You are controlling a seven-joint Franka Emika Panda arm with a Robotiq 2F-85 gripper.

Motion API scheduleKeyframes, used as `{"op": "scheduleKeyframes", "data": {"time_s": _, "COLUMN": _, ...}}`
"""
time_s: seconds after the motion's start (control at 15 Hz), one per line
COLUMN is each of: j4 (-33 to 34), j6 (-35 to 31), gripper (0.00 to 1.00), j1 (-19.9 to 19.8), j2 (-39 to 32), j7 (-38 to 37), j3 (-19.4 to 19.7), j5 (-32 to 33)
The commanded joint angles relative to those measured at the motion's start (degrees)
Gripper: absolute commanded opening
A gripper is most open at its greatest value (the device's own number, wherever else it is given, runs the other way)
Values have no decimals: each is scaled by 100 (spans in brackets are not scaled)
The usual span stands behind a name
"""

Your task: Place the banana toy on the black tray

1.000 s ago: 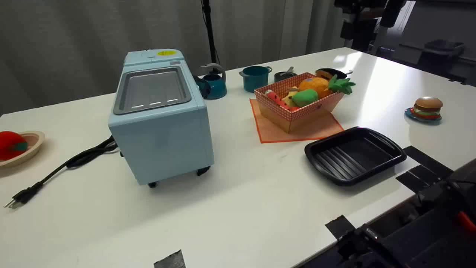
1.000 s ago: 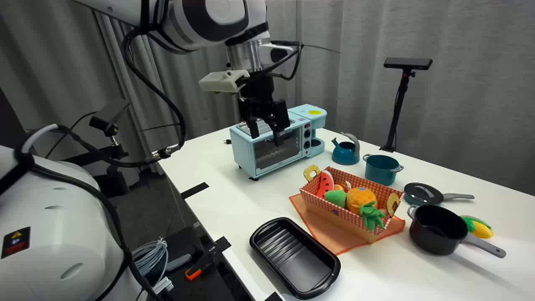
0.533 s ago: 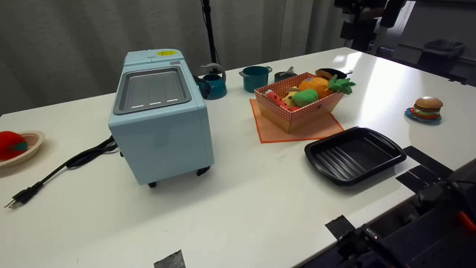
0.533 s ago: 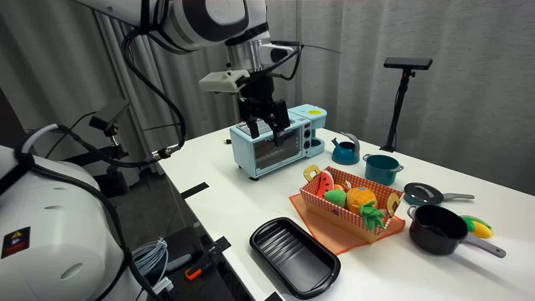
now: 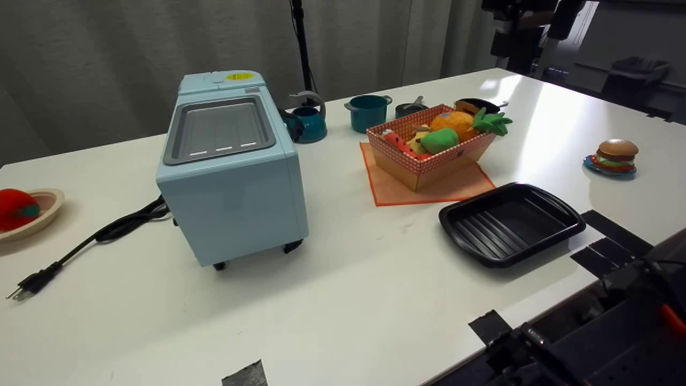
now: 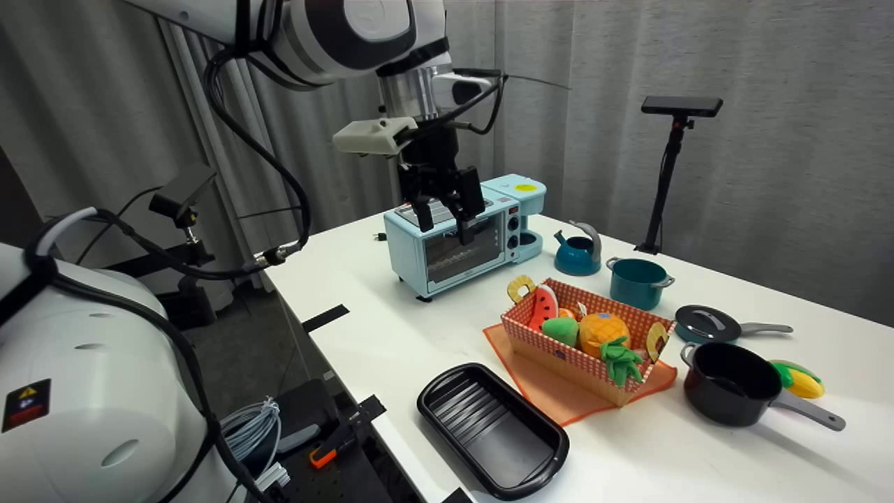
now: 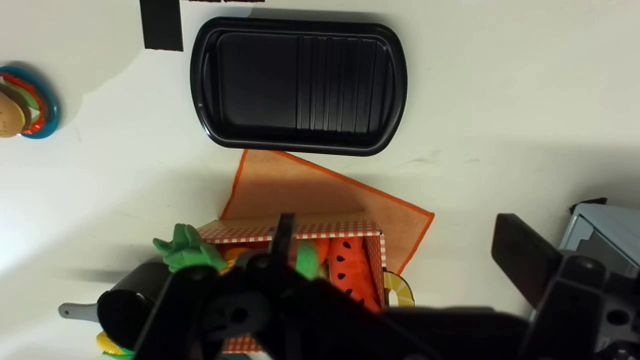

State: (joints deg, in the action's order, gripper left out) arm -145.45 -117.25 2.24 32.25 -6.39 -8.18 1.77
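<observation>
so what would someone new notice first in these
Probably the red-checked basket of bright toy fruit, standing on an orange cloth in both exterior views. Then likely the black tray near the edge of the white table. In an exterior view, the open tool appears in front of the pale-blue toaster oven.

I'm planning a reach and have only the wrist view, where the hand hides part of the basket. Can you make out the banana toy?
Observer: In an exterior view, a pale-yellow piece, probably the banana toy, lies in the basket next to the green toy.
Operator: Thanks. How high am I?
Observer: In an exterior view, the hand hangs in the air, clearly higher than the basket.
Operator: What else am I missing?
Observer: In both exterior views, a teal kettle stands between the pale-blue toaster oven and a teal pot.
</observation>
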Motion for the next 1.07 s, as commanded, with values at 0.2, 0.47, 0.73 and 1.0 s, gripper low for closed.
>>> {"op": "scheduleKeyframes", "data": {"time_s": 0.2, "j4": 488, "j6": -18, "gripper": 100, "j1": -55, "j2": -570, "j7": 340, "j3": 465, "j5": -32}}
{"op": "scheduleKeyframes", "data": {"time_s": 0.47, "j4": 1134, "j6": -95, "gripper": 100, "j1": -167, "j2": -1330, "j7": 626, "j3": 864, "j5": -82}}
{"op": "scheduleKeyframes", "data": {"time_s": 0.73, "j4": 1742, "j6": -577, "gripper": 100, "j1": -234, "j2": -2259, "j7": 709, "j3": 1075, "j5": -150}}
{"op": "scheduleKeyframes", "data": {"time_s": 1.0, "j4": 2375, "j6": -1099, "gripper": 100, "j1": -288, "j2": -3261, "j7": 608, "j3": 1138, "j5": -255}}
